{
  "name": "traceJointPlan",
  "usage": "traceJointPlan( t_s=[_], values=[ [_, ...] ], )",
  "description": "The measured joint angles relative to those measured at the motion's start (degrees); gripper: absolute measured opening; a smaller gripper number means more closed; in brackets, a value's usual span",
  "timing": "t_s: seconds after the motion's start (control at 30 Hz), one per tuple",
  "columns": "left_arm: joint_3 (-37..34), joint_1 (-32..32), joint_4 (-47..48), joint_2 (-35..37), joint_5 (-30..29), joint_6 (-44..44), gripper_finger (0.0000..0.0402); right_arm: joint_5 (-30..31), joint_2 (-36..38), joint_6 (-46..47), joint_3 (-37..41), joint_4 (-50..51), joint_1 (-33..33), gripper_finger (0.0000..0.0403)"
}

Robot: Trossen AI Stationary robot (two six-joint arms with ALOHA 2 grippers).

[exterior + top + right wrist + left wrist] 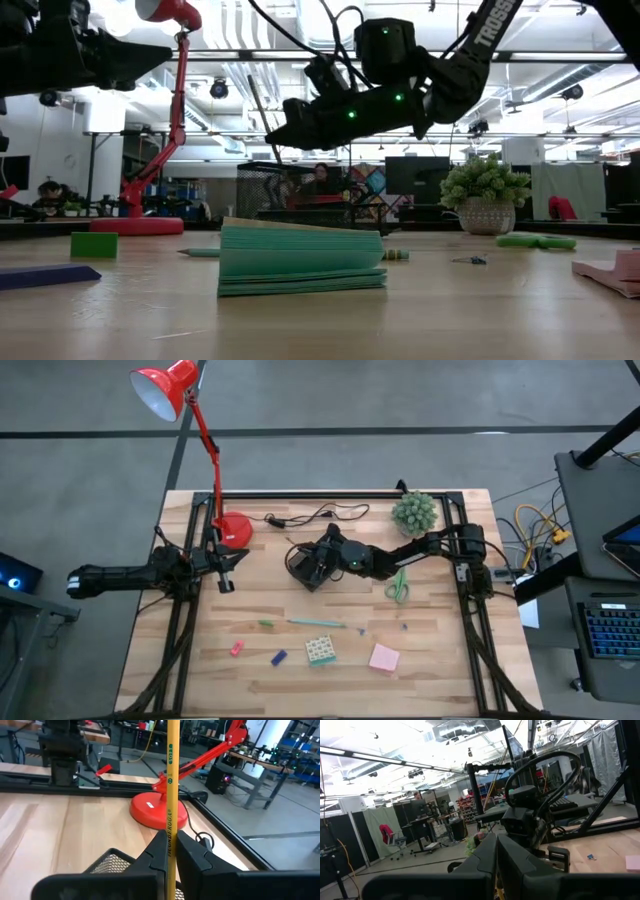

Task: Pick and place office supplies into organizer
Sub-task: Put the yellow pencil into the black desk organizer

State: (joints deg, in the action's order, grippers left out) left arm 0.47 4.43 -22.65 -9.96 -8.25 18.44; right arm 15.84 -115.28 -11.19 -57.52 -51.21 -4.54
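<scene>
While the right gripper (318, 563) is held over the black organizer (303, 569) near the middle of the bench's far half, a yellow pencil (171, 795) is seen clamped upright between its fingers (199, 856), its lower end hidden behind them above the organizer's mesh wall (112, 861). The left gripper (228, 565) is kept near the left edge of the bench (430, 680), beside the red lamp's round base (234, 530); its fingers are closed. Green scissors (399, 584) are left near the right edge, close to the potted plant (414, 512) at the far right corner. Along the near edge are spread a pink sticky pad (384, 657), a green-and-white block (320, 650), a blue piece (279, 657), a red piece (237, 648), a teal pen (315, 623) and a small green piece (266, 623).
</scene>
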Motion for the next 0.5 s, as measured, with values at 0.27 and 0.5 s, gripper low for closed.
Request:
traceJointPlan(
  t_s=[0.27,0.5],
  values=[
    [0.0,0.0,0.0,0.0,0.0,0.0,0.0000,-1.3,0.0,0.3,0.0,0.1,-0.2,0.0017],
    [0.0,0.0,0.0,0.0,0.0,0.0,0.0000,-1.3,0.0,1.2,0.0,2.3,-0.3,0.0044]
  ],
)
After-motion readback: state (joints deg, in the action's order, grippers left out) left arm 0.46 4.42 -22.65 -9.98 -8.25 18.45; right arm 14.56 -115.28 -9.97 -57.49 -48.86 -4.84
